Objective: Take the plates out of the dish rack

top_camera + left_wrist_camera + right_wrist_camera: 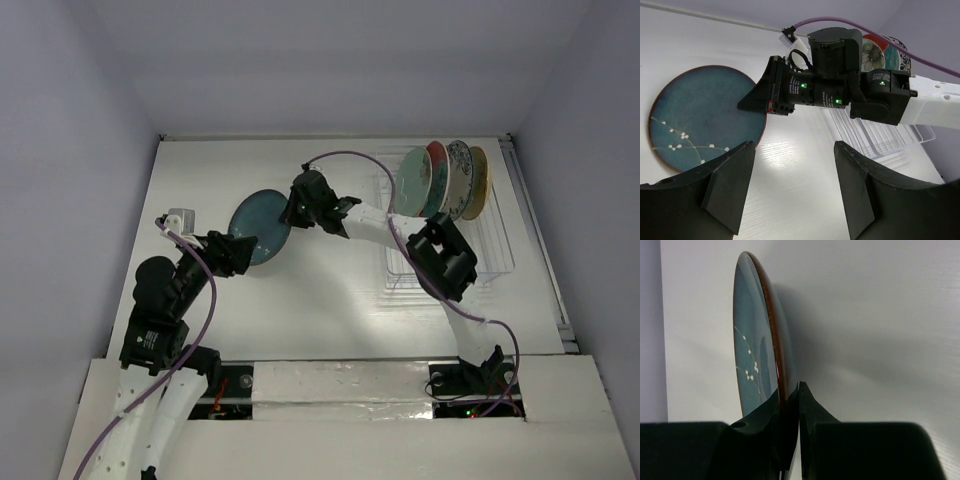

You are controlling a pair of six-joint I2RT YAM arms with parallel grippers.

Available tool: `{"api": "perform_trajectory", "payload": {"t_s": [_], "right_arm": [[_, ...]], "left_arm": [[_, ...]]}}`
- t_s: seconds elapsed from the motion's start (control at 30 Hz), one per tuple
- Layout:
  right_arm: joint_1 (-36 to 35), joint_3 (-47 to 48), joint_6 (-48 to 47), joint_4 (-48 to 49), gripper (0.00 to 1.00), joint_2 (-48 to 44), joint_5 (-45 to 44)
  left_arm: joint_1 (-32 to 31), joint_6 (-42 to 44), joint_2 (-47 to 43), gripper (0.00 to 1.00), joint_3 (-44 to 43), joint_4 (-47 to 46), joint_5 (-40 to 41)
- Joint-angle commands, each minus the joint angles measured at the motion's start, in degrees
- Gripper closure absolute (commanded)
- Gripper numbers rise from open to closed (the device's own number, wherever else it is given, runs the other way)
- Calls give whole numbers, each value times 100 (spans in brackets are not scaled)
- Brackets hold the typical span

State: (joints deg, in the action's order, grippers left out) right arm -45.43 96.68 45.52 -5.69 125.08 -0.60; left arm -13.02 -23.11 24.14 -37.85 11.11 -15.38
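My right gripper [293, 212] is shut on the rim of the dark teal plate [262, 227], holding it over the table to the left of the rack. In the right wrist view the plate [752, 330] is edge-on between my right gripper's [790, 390] closed fingers. My left gripper [240, 250] is open and empty, close to the plate's near edge. The left wrist view shows the plate [700, 115] and the right gripper [751, 104] beyond my open left gripper [794, 147]. The pale green [413, 180], red [437, 172], white floral [459, 178] and tan [480, 182] plates stand upright in the white wire dish rack [490, 255].
The rack stands at the right side of the white table [330, 290], and its near slots hold nothing. Walls enclose the table on the left, back and right. The right arm's forearm [375, 222] spans from the rack towards the middle.
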Motion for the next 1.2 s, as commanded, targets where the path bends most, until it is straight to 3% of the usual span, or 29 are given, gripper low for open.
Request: {"api": "perform_trajectory", "payload": {"t_s": [0.0, 0.1, 0.13, 0.33, 0.5, 0.67, 0.73, 0.8, 0.9, 0.93, 1.13, 1.17], "right_arm": [[17, 45, 431, 1264, 100, -308, -133], [17, -369, 458, 1308, 90, -370, -194], [17, -605, 458, 1325, 74, -387, -221], [17, -1231, 406, 1448, 33, -563, -300], [17, -1459, 152, 1317, 16, -826, -414], [17, -1688, -560, 607, 3, -2055, -1063], [17, -1801, -982, 237, 5, -2486, -1590], [17, -1916, -1394, -167, 14, -3136, -2151], [253, -2127, -1851, -730, 68, -3926, -3012], [350, -2180, -1949, -862, 99, -4103, -3242], [1650, -2400, -2617, -1522, 100, -4869, -3465], [1764, -2400, -2679, -1540, 95, -4870, -3447]], "left_arm": [[27, -44, -59, 39, 58, -127, 8], [27, -35, -59, 39, 58, -136, 8], [27, -44, -50, 39, 58, -136, 0], [27, -53, -41, 39, 58, -136, 0], [27, -53, -32, 39, 67, -136, 17], [27, -53, -23, 39, 58, -127, 26], [27, -53, -23, 39, 58, -136, 26], [27, -44, -32, 39, 58, -127, 17], [27, -53, -41, 39, 67, -127, 8], [27, -44, -32, 39, 67, -127, 0], [27, -44, -23, 39, 67, -153, -27], [27, -35, -23, 39, 75, -145, -27]]}}
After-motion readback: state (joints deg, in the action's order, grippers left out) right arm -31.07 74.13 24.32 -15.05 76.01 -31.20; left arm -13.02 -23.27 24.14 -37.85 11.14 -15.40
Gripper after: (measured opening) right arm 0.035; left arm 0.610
